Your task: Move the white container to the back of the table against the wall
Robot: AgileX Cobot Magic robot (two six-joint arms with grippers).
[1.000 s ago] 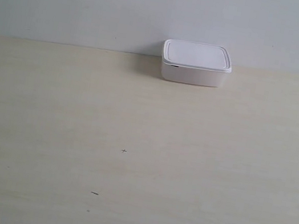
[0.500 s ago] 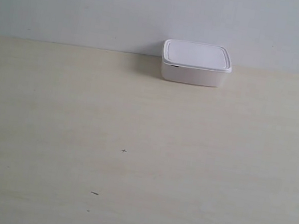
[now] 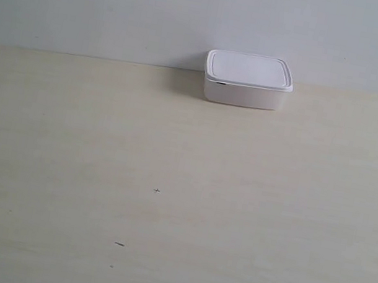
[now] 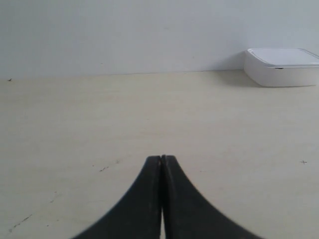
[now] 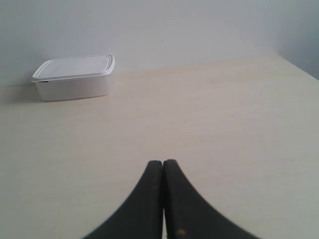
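Observation:
The white container [image 3: 247,81] stands lidded at the far edge of the table [image 3: 181,184], its back against the pale wall [image 3: 125,6]. It also shows in the left wrist view as the white container [image 4: 282,66] and in the right wrist view as the white container [image 5: 74,77]. My left gripper [image 4: 161,158] is shut with nothing in it, well above the table and well short of the box. My right gripper [image 5: 162,162] is likewise shut and empty, far from the box. Neither arm shows in the exterior view.
A few tiny dark specks [image 3: 157,191] mark the tabletop. The table's side edge [image 5: 294,64] shows in the right wrist view.

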